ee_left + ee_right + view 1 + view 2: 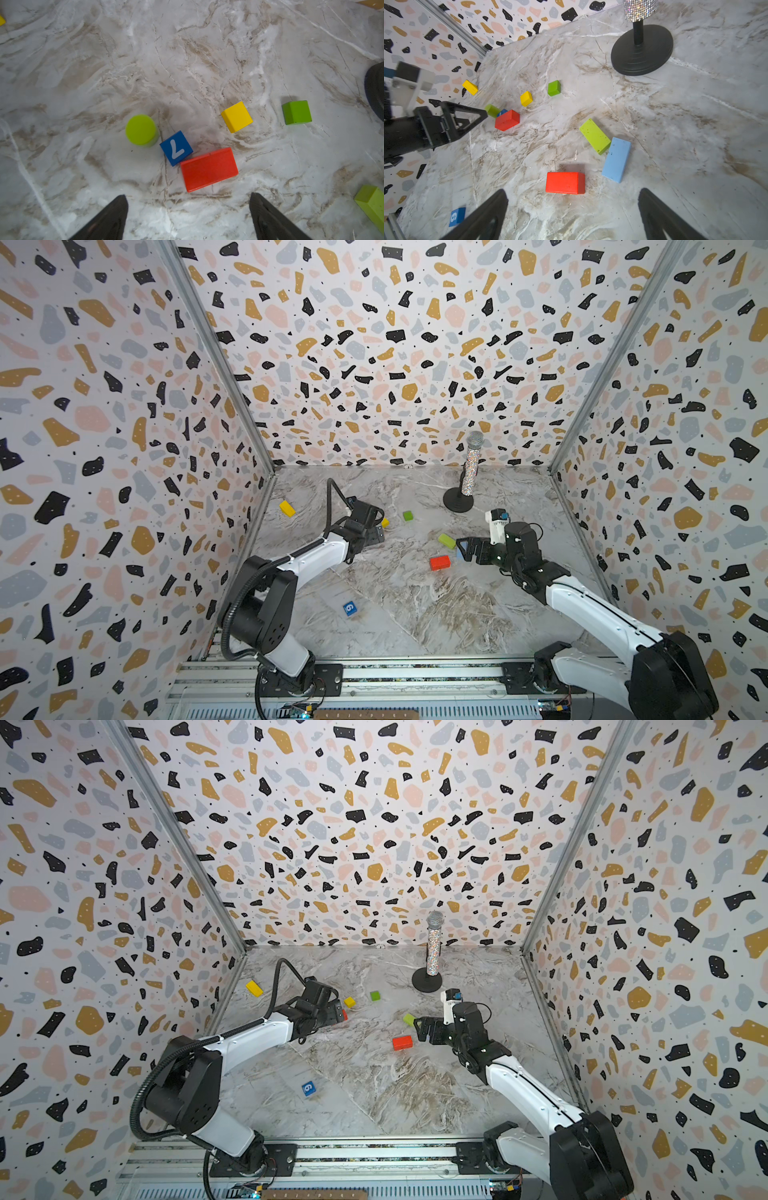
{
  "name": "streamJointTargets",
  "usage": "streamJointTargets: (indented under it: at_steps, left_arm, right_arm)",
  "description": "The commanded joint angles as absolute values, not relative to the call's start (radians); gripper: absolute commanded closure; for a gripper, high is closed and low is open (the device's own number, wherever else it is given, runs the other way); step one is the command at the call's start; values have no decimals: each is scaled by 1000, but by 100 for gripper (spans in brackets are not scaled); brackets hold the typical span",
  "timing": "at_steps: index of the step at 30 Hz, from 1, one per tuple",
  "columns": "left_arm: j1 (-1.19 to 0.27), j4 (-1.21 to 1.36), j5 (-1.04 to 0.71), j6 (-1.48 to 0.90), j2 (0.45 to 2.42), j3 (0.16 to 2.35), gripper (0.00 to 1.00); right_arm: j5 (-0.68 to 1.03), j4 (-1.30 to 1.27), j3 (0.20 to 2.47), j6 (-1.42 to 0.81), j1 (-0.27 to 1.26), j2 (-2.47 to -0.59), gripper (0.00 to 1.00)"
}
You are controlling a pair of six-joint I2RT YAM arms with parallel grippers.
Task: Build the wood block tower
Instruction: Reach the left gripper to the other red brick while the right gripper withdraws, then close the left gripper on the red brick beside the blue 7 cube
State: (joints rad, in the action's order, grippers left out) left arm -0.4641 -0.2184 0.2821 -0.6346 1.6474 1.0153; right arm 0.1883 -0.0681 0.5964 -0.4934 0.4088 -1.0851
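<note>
Right wrist view shows the wood blocks (565, 182) all lying loose and scattered across the marble surface (675, 124), none yet stacked, while the left gripper (188, 196) and right gripper (574, 189) both gape empty.

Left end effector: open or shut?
Open. In the left wrist view the left end effector has its fingers wide apart with bare table between; the red brick lies ahead, ungripped.
</note>
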Motion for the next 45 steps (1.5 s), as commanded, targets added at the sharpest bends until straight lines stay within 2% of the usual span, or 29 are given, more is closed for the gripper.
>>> streamJointTargets:
  at_steps: [1,6,15,27,45]
  left_arm:
    - [-481,-221,300,-689,1696,1080,10]
    - [-487,-263,308,-695,1780,1159,10]
    - [-488,-277,293,-695,1846,1216,11]
    - [-488,-264,302,-699,1863,1182,18]
    - [-489,-270,319,-710,1902,1189,21]
  right_arm:
    - [174,-116,583,-524,403,-1035,1]
    - [184,-171,537,-540,402,-968,1]
    - [214,-180,533,-551,399,-976,1]
    - [218,-192,523,-561,399,-982,4]
    - [237,-185,520,-569,399,-971,4]
